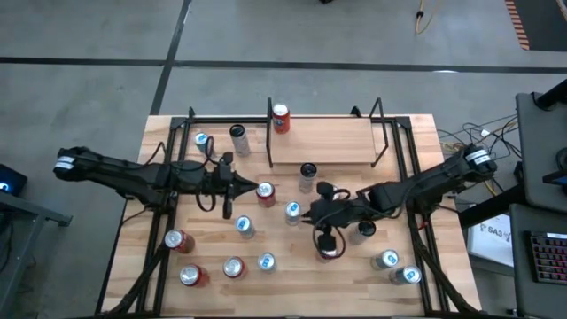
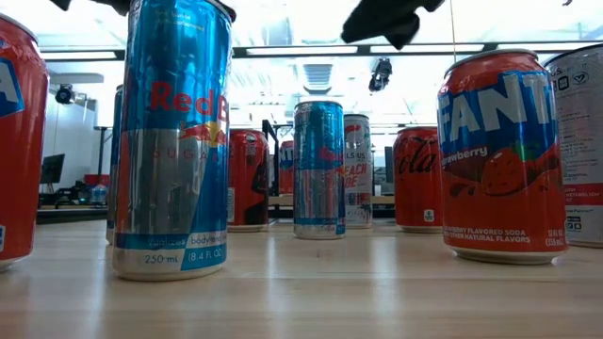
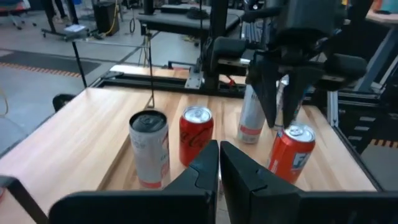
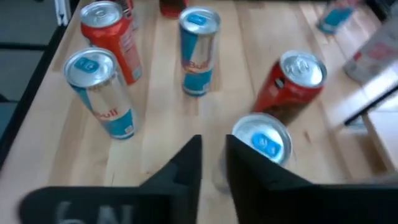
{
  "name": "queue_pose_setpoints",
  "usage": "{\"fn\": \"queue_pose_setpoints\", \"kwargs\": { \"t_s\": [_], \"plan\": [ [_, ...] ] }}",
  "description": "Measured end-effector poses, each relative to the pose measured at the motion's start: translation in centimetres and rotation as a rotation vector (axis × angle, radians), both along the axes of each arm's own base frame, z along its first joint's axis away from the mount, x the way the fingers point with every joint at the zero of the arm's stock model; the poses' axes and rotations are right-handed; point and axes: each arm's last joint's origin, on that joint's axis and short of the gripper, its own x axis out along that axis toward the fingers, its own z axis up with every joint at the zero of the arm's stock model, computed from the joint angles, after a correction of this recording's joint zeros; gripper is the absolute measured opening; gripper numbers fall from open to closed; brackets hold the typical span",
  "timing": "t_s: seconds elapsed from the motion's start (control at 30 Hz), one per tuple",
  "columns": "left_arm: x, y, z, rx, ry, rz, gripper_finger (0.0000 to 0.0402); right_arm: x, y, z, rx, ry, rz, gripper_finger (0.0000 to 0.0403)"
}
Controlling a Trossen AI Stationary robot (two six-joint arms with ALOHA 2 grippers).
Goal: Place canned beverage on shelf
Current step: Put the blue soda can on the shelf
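Left gripper (image 1: 232, 186): fingers were seen closed, nothing held, beside a red can (image 1: 265, 193).
Right gripper (image 1: 326, 237): fingers slightly parted, nothing gripped.
Shelf (image 1: 328, 140): one red can (image 1: 281, 117) stood on it.

one can (image 1: 281, 118) stands on the shelf (image 1: 332, 140) at its back left corner; before the shelf, many cans (all upright) are scattered across the table (image 1: 425, 142).
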Motion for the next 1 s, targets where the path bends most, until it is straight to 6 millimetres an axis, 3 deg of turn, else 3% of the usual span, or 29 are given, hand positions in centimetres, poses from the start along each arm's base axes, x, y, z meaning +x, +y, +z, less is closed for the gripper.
{"fn": "queue_pose_setpoints", "kwargs": {
  "t_s": [0.27, 0.47, 0.63, 1.0],
  "plan": [
    [0.0, 0.0, 0.0, 0.067, 0.006, -0.015, 0.0, 3.0, 0.5, -0.3, -0.163, 0.011, -0.018, 0.0246],
    [0.0, 0.0, 0.0, 0.102, 0.007, -0.023, 0.0, 4.3, -0.4, -0.2, -0.193, 0.132, -0.085, 0.0327],
    [0.0, 0.0, 0.0, 0.131, 0.009, -0.029, 0.0, 5.2, -1.6, -1.3, -0.129, 0.242, -0.15, 0.0356],
    [0.0, 0.0, 0.0, 0.226, 0.017, -0.049, 0.0, 6.6, -4.1, -3.9, -0.04, 0.344, -0.205, 0.0358]
  ]
}}
